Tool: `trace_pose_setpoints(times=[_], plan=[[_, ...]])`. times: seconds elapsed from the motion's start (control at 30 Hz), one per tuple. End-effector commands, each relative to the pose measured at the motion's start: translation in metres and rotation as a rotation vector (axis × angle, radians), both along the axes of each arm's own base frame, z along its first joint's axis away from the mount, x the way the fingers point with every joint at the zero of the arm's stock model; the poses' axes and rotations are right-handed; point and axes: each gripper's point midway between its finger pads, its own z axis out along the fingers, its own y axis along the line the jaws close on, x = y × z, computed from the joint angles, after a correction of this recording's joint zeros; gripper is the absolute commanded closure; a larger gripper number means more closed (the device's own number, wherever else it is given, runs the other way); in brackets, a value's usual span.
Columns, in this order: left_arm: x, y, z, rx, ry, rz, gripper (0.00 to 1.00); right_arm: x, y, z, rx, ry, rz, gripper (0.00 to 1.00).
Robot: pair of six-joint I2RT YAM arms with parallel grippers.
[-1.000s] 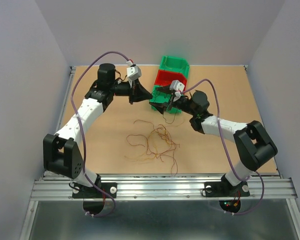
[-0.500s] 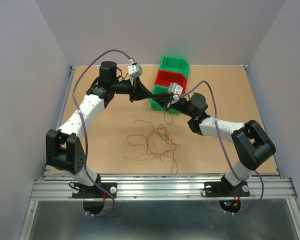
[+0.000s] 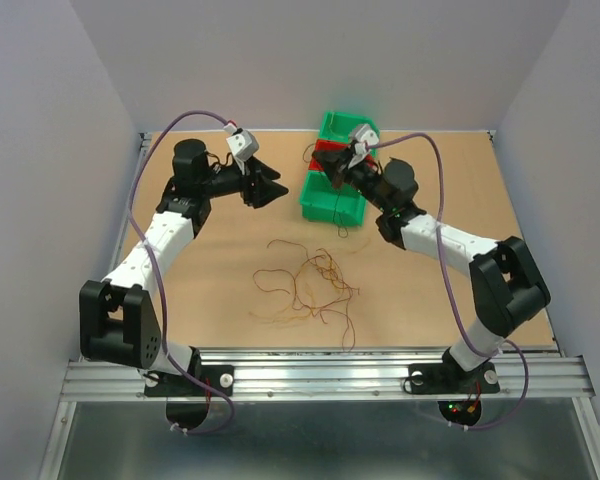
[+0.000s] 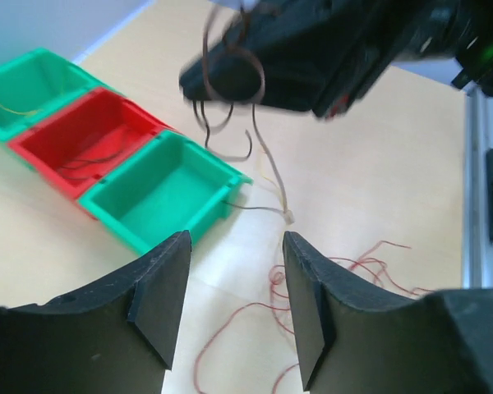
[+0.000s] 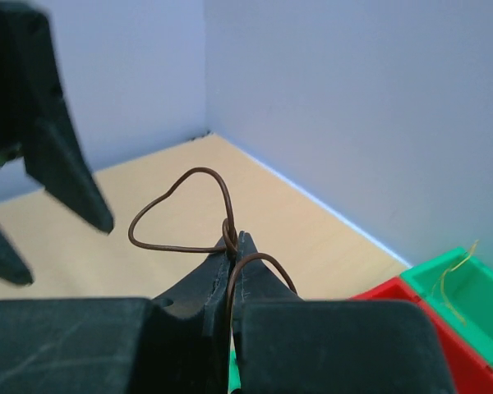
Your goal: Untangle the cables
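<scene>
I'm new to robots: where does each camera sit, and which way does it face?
Top external: above and behind, looking down at table, left arm and right arm.
Left wrist: looks past the open left tool at the bins and right tool.
Right wrist: looks along the shut right tool pinching a brown cable, toward the walls.
Both wrist views share the bins.

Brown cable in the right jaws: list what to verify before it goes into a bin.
1. Right jaws shut on the brown cable: ok.
2. Left jaws open, holding nothing: ok.
3. Cable's tail over a bin: not ok; it hangs outside the near green bin, above the table.
4. Tail free of the pile: cannot tell.
5. Matching bin found: ok; the red bin holds brown strands.
6. Left jaws apart from the bins: ok.
</scene>
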Motion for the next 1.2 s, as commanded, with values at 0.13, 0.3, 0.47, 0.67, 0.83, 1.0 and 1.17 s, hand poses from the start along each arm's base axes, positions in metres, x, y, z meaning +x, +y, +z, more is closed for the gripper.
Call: trace_pose_setpoints(times=[0.13,0.3,0.47,0.67,0.83,1.0,1.17], plan=[[0.005,0.014,0.041,-0.062,-0.193,0.073,0.36,0.052,-0.009,0.126,0.198,-0.019,-0.112,0.99],[0.012,0.013,0.032,-0.05,-0.186,0.073,0.36,0.095,-0.018,0.143,0.265,0.017,-0.151,0.99],[0.018,0.013,0.025,-0.042,-0.18,0.087,0.36,0.143,-0.039,0.14,0.34,0.051,-0.171,0.99],[0.02,0.013,0.023,-0.04,-0.177,0.085,0.37,0.192,-0.06,0.098,0.416,0.071,-0.278,0.99],[0.019,0.013,0.023,-0.04,-0.177,0.085,0.37,0.212,-0.064,0.05,0.408,0.093,-0.344,1.0],[0.018,0.013,0.026,-0.043,-0.183,0.087,0.37,0.204,-0.06,0.014,0.37,0.097,-0.38,0.99],[0.018,0.013,0.025,-0.044,-0.178,0.082,0.37,0.19,-0.058,-0.016,0.335,0.12,-0.529,0.99]])
